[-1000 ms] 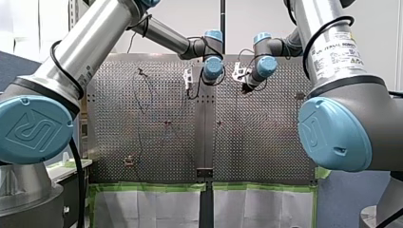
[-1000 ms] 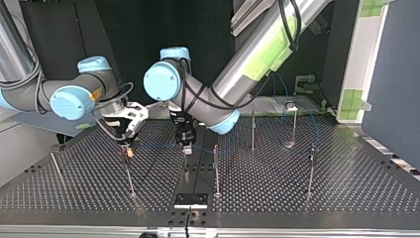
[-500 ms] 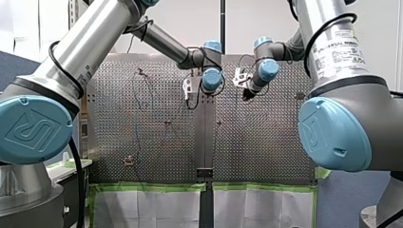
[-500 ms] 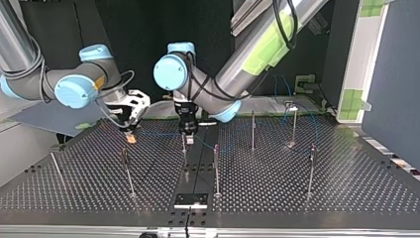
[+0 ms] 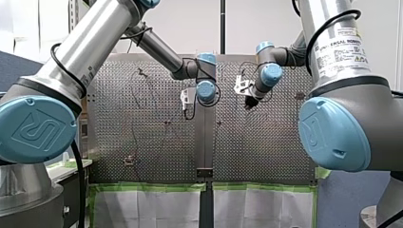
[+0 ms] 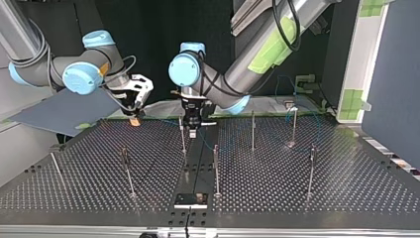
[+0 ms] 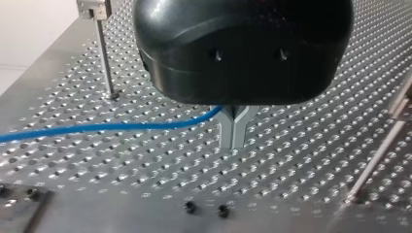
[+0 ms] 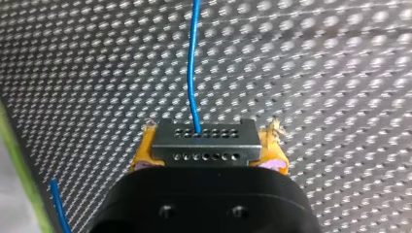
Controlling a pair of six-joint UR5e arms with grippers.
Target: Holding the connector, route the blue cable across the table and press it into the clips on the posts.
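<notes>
My right gripper point(image 8: 209, 154) is shut on a grey metal connector point(image 8: 204, 138), which sits between its yellow pads point(image 8: 142, 154). The thin blue cable point(image 8: 193, 58) leaves the connector's face. In the top view that gripper point(image 6: 133, 117) hangs at the far left of the perforated table point(image 6: 297, 198). The cable point(image 6: 158, 120) runs from it to my left gripper point(image 6: 191, 131), beside a thin post point(image 6: 182, 135). In the left wrist view my left gripper's point(image 7: 233, 144) metal fingers are shut, with the cable point(image 7: 97, 127) pinched high between them, just above the table.
Several thin posts stand on the table: one near the middle point(image 6: 215, 168), three further back point(image 6: 252, 131) point(image 6: 293, 126), one at the right point(image 6: 311, 168), two at the left point(image 6: 126, 171) point(image 6: 55, 166). A small black block point(image 6: 190, 200) lies at the near edge.
In the top view both grippers have moved away from the camera and slightly right, carrying the connector and cable. The right gripper has left the near-left post.
</notes>
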